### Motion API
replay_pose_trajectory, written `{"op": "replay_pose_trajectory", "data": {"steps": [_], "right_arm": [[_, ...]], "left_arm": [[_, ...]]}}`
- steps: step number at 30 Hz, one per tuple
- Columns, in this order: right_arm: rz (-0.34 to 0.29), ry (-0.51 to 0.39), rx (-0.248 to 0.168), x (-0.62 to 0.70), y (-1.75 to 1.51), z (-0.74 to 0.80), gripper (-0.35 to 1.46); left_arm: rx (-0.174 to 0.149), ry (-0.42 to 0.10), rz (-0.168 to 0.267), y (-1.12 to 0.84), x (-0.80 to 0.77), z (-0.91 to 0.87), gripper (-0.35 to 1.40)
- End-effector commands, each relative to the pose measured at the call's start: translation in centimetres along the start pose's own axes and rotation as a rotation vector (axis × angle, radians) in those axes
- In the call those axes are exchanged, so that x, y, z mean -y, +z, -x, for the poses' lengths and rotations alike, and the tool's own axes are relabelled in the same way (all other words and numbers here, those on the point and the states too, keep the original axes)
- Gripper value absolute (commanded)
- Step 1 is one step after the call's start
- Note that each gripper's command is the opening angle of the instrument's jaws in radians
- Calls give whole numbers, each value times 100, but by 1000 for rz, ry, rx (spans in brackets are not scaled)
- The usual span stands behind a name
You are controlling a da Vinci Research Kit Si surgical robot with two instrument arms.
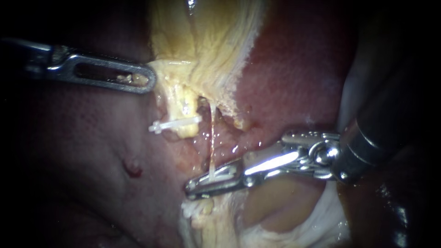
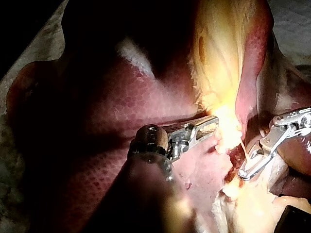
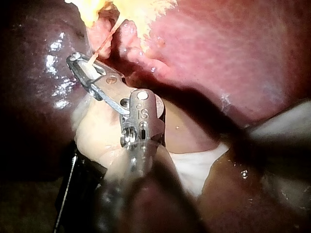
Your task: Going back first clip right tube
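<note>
A thin pale tube [image 1: 212, 133] runs down from the yellow gallbladder tissue [image 1: 206, 46]; it is the right one of two strands. My right instrument [image 1: 190, 189] comes in from the right, its jaws shut on a white clip [image 1: 219, 174] that sits around this tube's lower end. The right wrist view shows the same clip [image 3: 88, 72] inside the jaws [image 3: 75, 60], with the tube [image 3: 104, 41] ahead. Another white clip [image 1: 177, 124] lies across the yellow strand to the left. My left instrument [image 1: 149, 80] holds the yellow tissue's edge, jaws shut on it.
Red-brown liver [image 1: 294, 78] lies on both sides of the yellow tissue, with a small red spot [image 1: 132, 167] on its left lobe. Pale whitish tissue [image 1: 275, 211] sits under my right instrument. In the left wrist view my right instrument [image 2: 245, 172] is beyond my left one [image 2: 214, 127].
</note>
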Motion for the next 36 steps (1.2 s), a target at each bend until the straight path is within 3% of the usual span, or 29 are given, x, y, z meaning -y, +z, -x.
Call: {"op": "replay_pose_trajectory", "data": {"steps": [1, 5, 8, 11, 18, 24, 31, 36], "right_arm": [[2, 0, -2, 0, 0, -1, -35], [16, -1, -14, 2, -3, 2, -35], [19, -24, -16, 2, -3, 3, 15], [46, -48, -37, 2, -2, 2, 36], [94, -145, -66, 0, -1, 0, 46], [186, -289, -108, -5, -1, -2, 50], [253, -402, -124, -13, -10, 0, 50], [293, -464, -130, -11, -20, 5, 50]], "left_arm": [[0, 1, -1, -1, 1, 0, -35], [0, 1, -1, -1, 0, 0, -35], [0, 1, -1, -1, 0, 0, -35], [0, 1, -1, 0, 1, 0, -35], [0, 1, -1, -1, 1, 0, -35], [0, 1, -1, -1, 1, 0, -35], [0, 1, -1, -1, 1, 0, -35], [0, 1, -1, -1, 1, 0, -35]]}}
